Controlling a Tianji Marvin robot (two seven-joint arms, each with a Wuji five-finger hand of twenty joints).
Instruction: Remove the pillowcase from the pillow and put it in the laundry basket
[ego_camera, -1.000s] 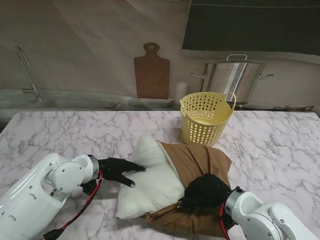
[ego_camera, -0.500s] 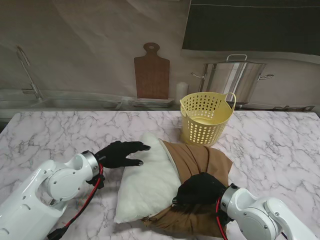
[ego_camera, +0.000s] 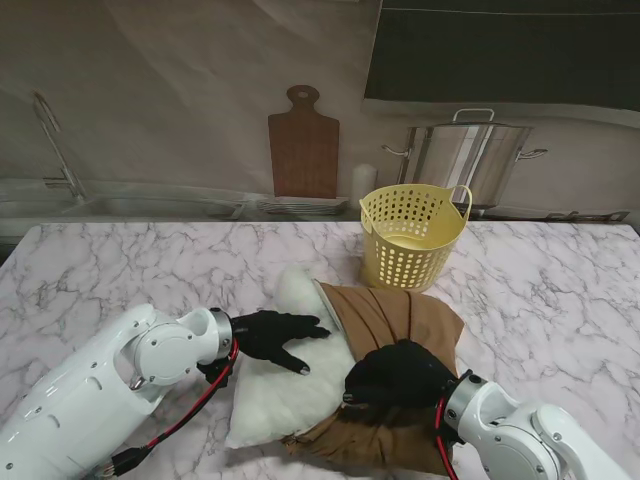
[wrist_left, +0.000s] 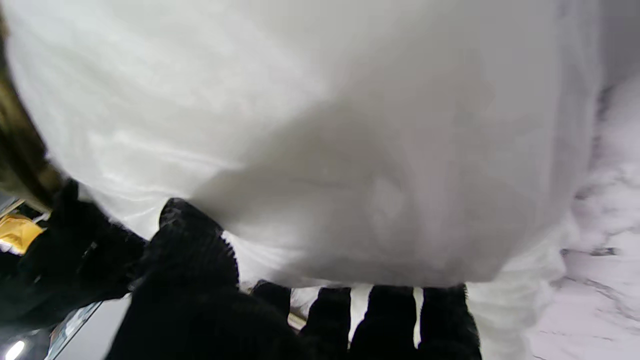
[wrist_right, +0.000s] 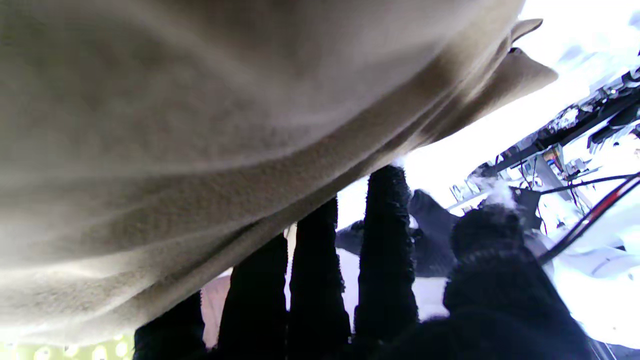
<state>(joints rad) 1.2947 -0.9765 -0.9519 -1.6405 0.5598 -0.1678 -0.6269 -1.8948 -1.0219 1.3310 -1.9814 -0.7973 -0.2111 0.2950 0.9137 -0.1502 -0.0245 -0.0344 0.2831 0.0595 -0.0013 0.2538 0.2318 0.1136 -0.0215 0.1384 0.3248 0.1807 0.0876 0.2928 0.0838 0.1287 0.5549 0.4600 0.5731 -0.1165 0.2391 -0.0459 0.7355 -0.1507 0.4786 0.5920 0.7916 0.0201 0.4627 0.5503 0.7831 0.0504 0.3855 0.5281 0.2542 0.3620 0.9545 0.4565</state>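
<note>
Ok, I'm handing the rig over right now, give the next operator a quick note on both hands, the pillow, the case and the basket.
Left hand: fingers spread, lying flat on the bare white pillow, holding nothing.
Right hand: resting on the brown pillowcase; a real grip cannot be confirmed from the wrist view.
Pillowcase: covers the pillow's right part only; the left part is exposed.
Laundry basket: upright, farther from me than the pillow, no cloth visible inside.
Done: case partly pulled on.
Left: pull it fully off, then drop it in the basket.
</note>
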